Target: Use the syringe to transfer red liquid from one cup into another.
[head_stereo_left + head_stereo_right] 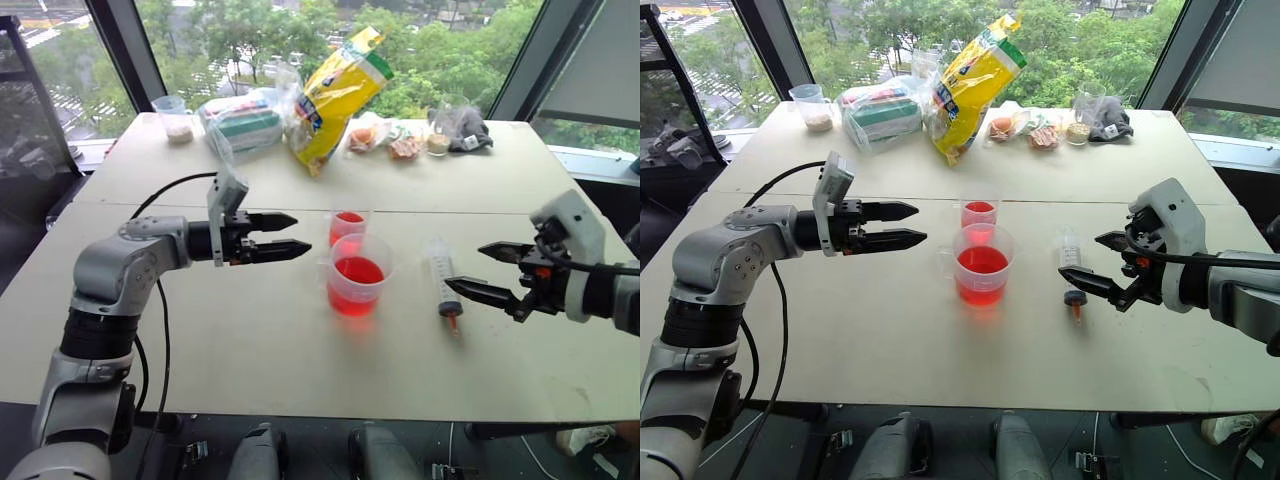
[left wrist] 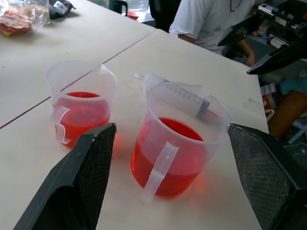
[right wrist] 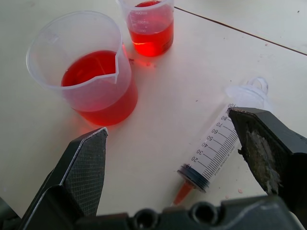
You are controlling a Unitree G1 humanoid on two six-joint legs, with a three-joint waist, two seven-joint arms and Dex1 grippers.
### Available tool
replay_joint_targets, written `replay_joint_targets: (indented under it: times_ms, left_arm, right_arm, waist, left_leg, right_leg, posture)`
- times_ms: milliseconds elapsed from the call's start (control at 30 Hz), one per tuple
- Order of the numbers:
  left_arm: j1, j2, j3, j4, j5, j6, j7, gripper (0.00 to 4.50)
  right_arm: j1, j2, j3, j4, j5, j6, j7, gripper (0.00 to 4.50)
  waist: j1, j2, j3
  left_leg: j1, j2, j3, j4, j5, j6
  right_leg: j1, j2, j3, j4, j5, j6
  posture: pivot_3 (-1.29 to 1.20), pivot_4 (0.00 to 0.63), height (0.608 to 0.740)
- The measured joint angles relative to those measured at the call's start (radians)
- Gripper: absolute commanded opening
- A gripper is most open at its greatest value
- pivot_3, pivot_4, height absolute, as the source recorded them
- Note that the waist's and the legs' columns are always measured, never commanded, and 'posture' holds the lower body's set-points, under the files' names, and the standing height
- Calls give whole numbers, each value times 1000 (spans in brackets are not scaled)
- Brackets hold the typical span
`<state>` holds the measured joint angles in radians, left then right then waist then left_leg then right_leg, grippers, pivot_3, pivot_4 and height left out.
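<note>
1. I saw the syringe (image 1: 443, 282) lying flat on the tabletop (image 1: 250, 340), orange tip toward me, untouched, just right of the cups.
2. The wide handled cup (image 1: 358, 274) stood upright near the middle, roughly half full of red liquid (image 1: 358, 272).
3. The narrower cup (image 1: 347, 227) stood just behind it, also holding some red liquid.
4. My left gripper (image 1: 295, 235) hovered left of the cups, pointing toward them, jaws apart and empty.
5. My right gripper (image 1: 470, 268) hung just right of the syringe, jaws spread wide, gripping nothing.
6. Along the far edge I noted a yellow bag (image 1: 335, 95), wrapped snacks (image 1: 385, 138) and a cup of beige grains (image 1: 176, 117).
</note>
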<state>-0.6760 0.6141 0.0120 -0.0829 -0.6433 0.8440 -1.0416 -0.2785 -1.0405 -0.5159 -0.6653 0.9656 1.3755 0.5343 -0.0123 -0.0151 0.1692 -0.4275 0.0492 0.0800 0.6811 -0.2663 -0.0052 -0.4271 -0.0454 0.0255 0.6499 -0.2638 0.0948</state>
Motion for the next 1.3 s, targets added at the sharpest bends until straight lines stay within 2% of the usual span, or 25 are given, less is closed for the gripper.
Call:
replay_joint_targets:
  times_ms: [400,900,1200,1300]
  left_arm:
    - [-9,-29,-25,13,-10,-10,-27,3815]
    - [-5,-39,-36,23,3,-48,-24,3815]
    - [-8,-91,-37,44,10,-75,-11,3815]
    - [-23,-103,-38,47,12,-77,-10,3815]
  right_arm:
    - [37,-52,-40,-8,1,3,12,4408]
    - [31,-89,-2,43,-34,-47,24,4408]
    - [-23,-137,56,118,-50,-23,23,4408]
    - [-135,-163,108,226,-46,50,22,4408]
  waist:
    - [0,0,0]
    - [1,0,0]
    - [1,0,0]
    - [-2,0,0]
  left_leg:
    - [0,0,0,0,0,0]
    - [0,0,0,0,0,0]
    - [0,0,0,1,0,0]
    - [0,0,0,1,0,0]
  right_leg:
    - [0,0,0,0,0,0]
    - [0,0,0,0,0,0]
    - [0,0,0,0,0,0]
    - [0,0,1,0,0,-1]
  posture:
    - [0,150,740]
    - [0,150,740]
    - [0,150,740]
    - [0,150,740]
